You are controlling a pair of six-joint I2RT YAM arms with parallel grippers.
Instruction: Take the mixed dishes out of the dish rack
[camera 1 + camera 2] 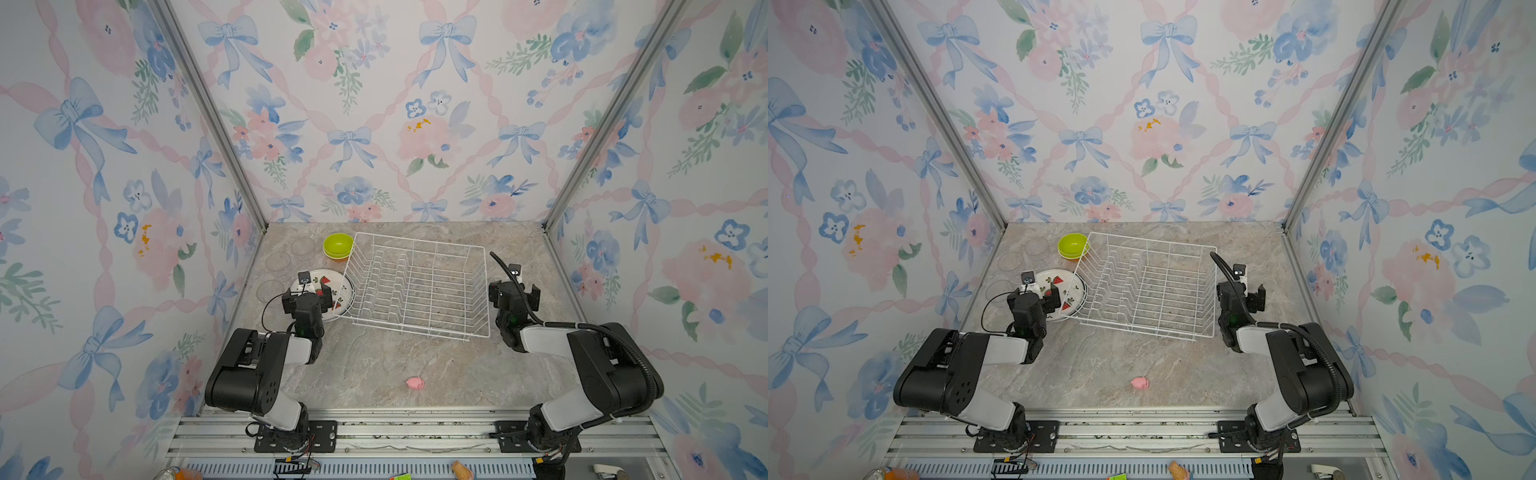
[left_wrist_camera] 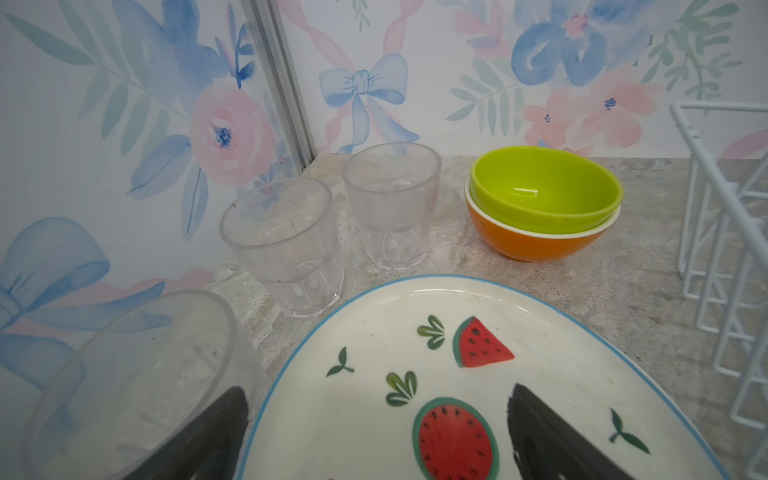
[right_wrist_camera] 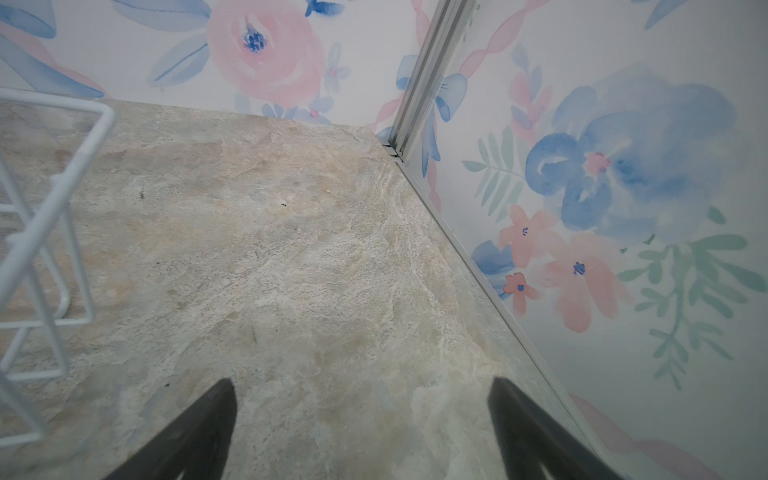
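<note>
The white wire dish rack [image 1: 415, 286] [image 1: 1146, 286] stands mid-table with no dishes in it. To its left lies a stack of white plates [image 1: 332, 282] with watermelon prints [image 2: 415, 353]. Three clear glasses [image 2: 286, 245] [image 2: 392, 203] [image 2: 133, 374] stand beside the left wall. Behind the plates, a lime-green bowl [image 1: 338, 244] [image 2: 544, 187] sits nested in an orange bowl [image 2: 528, 241]. My left gripper [image 1: 308, 293] [image 2: 378, 395] hangs open over the top plate, holding nothing. Right of the rack, my right gripper [image 1: 514, 287] [image 3: 362, 384] is open above bare tabletop.
A tiny pink toy [image 1: 414, 383] lies near the table's front edge. Wallpapered walls close in the left, back and right sides. An aluminium rail [image 1: 415, 432] carrying both arm bases runs along the front. The rack's corner [image 3: 54, 174] is close to the right gripper.
</note>
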